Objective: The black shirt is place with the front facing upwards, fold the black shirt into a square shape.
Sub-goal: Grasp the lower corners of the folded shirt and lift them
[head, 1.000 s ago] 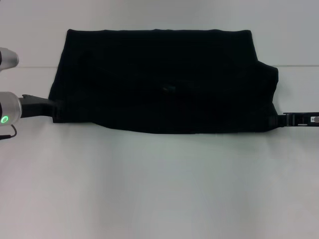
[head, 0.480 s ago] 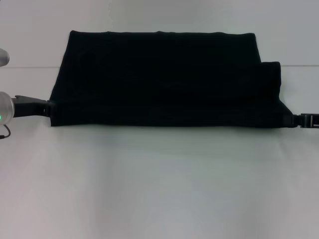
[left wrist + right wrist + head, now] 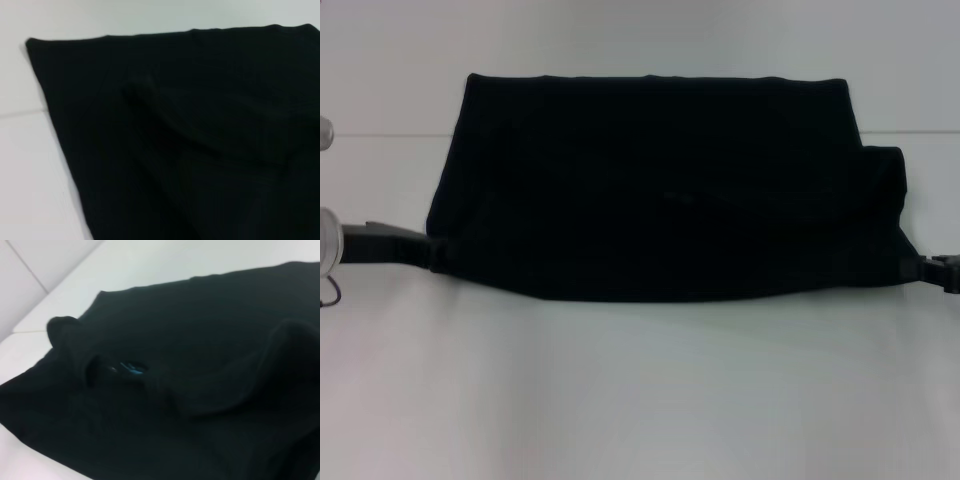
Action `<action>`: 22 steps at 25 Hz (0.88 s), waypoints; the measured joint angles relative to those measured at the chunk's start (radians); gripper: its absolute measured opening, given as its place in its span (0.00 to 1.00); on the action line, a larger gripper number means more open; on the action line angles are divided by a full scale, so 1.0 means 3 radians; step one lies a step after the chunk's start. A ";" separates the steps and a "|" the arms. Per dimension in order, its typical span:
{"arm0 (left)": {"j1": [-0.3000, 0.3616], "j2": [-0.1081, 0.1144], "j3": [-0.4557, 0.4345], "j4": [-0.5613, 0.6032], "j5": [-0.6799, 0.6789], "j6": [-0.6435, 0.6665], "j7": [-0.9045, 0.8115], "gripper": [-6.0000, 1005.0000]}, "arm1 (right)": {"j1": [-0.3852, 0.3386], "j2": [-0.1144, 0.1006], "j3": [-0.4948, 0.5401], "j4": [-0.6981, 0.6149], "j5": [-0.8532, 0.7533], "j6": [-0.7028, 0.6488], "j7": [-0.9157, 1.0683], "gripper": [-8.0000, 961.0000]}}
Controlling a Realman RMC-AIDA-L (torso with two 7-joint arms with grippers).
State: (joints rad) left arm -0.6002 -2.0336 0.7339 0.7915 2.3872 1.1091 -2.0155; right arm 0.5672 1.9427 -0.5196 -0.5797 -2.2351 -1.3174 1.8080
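- Black cloth fills the middle of the white table (image 3: pixel 640 400): the black shirt (image 3: pixel 660 190) lies as a wide band, its far edge flat and straight, its near edge sagging in a shallow curve between the two arms.
- At the left, the left gripper (image 3: pixel 432 252) meets the shirt's near left corner; whether its fingers are clamped on the cloth cannot be told, since the corner hides them.
- Across the middle the cloth looks doubled over, with soft ridges running through it in the left wrist view; no lettering shows.
- At the right, a lump of bunched fabric juts past the shirt's right edge, and the right wrist view shows a small blue neck label (image 3: pixel 131 368) peeking from a fold.
- At the far right, the right gripper (image 3: pixel 918 270) touches the near right corner; its grip likewise cannot be told.
- Risk: if one corner slips free or the arms move unevenly, the sagging near edge would likely land crooked, and the bunched right side could get trapped inside the fold, spoiling the square.
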 joint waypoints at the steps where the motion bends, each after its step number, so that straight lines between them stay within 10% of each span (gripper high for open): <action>1: 0.0021 0.0002 -0.0002 0.0036 0.0001 0.0099 -0.0022 0.01 | -0.0022 0.0000 0.0024 -0.0011 0.0000 -0.0044 -0.0041 0.04; 22: 0.0645 0.0004 -0.1111 -0.0149 -0.0311 0.2210 0.0811 0.01 | -0.0539 -0.0009 0.0433 -0.0185 -0.0006 -0.1010 -0.0952 0.04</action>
State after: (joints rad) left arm -0.4066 -2.0325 0.4006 0.7467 2.2937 1.7721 -1.7722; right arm 0.4054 1.9400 -0.3897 -0.6352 -2.2370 -1.6204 1.5224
